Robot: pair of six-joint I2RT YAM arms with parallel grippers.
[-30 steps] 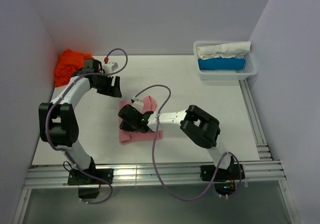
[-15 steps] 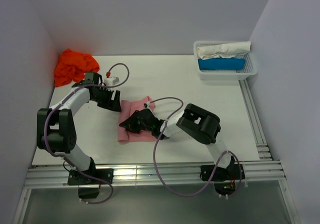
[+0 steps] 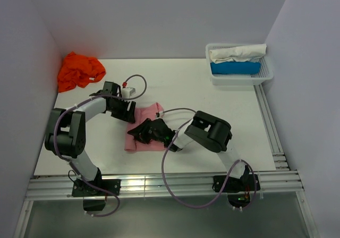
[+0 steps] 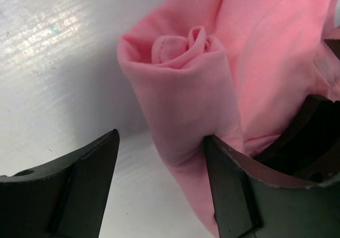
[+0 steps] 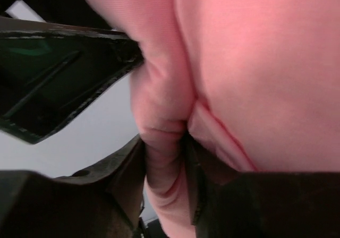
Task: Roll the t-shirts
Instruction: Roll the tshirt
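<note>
The light pink t-shirt (image 3: 139, 145) lies partly rolled in the middle of the white table. The end of its roll (image 4: 186, 89) shows a spiral of cloth. My left gripper (image 3: 129, 112) (image 4: 162, 179) is open at that end, the roll touching its right finger (image 4: 234, 190) and a gap on the other side. My right gripper (image 3: 144, 133) (image 5: 164, 163) lies low on the shirt, shut on a fold of pink cloth (image 5: 255, 62). The bright orange t-shirt (image 3: 79, 70) sits crumpled in the far left corner, apart from both grippers.
A white mesh basket (image 3: 241, 79) at the far right holds a white roll (image 3: 236, 52) and a blue roll (image 3: 235, 68). Metal rails (image 3: 268, 126) run along the right and near edges. Grey walls close in the table.
My left arm has come down to the pink shirt's far left end. The right gripper has stayed in place on the pink shirt, which looks much as before.
</note>
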